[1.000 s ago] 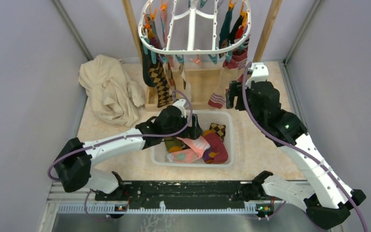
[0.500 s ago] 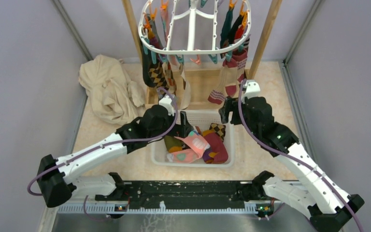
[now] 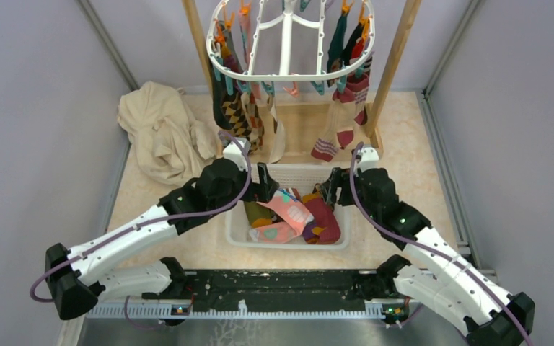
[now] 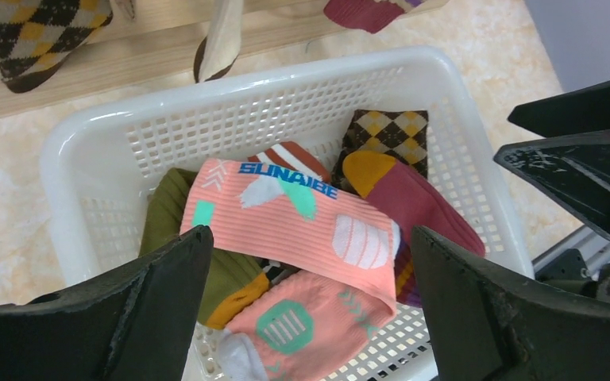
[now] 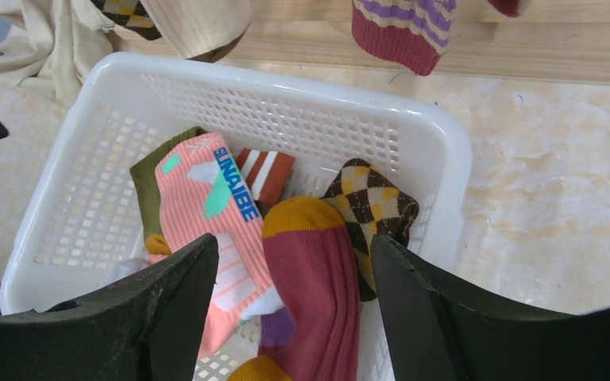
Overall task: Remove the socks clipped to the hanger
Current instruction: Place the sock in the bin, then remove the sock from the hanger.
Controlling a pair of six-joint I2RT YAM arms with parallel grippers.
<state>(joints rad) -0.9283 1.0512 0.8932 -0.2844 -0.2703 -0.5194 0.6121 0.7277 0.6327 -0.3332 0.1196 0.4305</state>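
Between picks, likely: left fingers (image 4: 167, 302) and right fingers (image 5: 167, 309) both spread, empty, over basket (image 3: 288, 244); next move calls for reaching up to socks (image 3: 239, 115) clipped on hanger (image 3: 288, 74).

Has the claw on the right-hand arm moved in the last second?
Yes. The right gripper has drawn back from the hanging socks, downward in the overhead view, and now sits over the right end of the white basket.
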